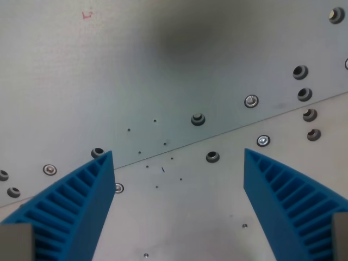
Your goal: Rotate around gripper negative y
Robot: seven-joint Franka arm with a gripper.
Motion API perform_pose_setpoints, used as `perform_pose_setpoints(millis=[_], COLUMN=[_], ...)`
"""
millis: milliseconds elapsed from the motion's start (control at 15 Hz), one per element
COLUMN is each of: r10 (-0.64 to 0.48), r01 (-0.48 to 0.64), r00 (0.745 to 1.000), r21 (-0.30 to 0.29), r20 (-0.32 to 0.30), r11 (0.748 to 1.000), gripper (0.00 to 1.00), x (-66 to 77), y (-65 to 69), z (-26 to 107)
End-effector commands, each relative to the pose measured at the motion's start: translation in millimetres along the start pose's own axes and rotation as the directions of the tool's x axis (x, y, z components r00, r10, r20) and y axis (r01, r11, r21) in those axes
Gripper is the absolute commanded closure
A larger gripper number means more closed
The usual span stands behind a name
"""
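My gripper (178, 155) is open and empty. Its two blue ribbed fingers rise from the bottom corners of the wrist view, one at the left (76, 204) and one at the right (288, 198). Between and beyond them lies a bare grey metal table top (163, 70). A thin seam (228, 132) runs slantwise across it, from lower left to upper right. No loose object is in view.
Several screws and bolt holes dot the plate, among them a bolt (198, 119) near the middle, a screw (251, 100) to its right and a cluster of holes (304, 93) at the upper right. A soft dark shadow (190, 41) lies at the top.
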State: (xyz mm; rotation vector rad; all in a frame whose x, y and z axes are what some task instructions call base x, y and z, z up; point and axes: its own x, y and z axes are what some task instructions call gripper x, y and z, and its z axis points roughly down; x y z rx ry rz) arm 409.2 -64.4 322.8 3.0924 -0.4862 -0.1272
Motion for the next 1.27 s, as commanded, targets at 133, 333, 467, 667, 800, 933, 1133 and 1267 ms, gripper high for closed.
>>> perform_pose_setpoints(millis=[133, 333, 467, 667, 800, 933, 1133, 1267], r10=[-0.003, -0.003, -0.004, -0.004, -0.004, -0.005, -0.005, -0.005], r01=[0.001, 0.001, 0.001, 0.001, 0.001, 0.001, 0.001, 0.001], r00=[0.979, 0.971, 0.965, 0.955, 0.948, 0.940, 0.928, 0.919], r21=[0.012, 0.012, 0.012, 0.012, 0.012, 0.012, 0.012, 0.012], r20=[0.206, 0.240, 0.263, 0.296, 0.319, 0.341, 0.373, 0.395], r11=[1.000, 1.000, 1.000, 1.000, 1.000, 1.000, 1.000, 1.000], gripper=[0.00, 0.00, 0.00, 0.00, 0.00, 0.00, 0.00, 0.00], x=[6.4, 6.4, 6.4, 6.4, 6.4, 6.4, 6.4, 6.4], y=[-1.0, -1.0, -1.0, -1.0, -1.0, -1.0, -1.0, -1.0], z=[-8.8, -8.8, -8.8, -8.8, -8.8, -8.8, -8.8, -8.8])
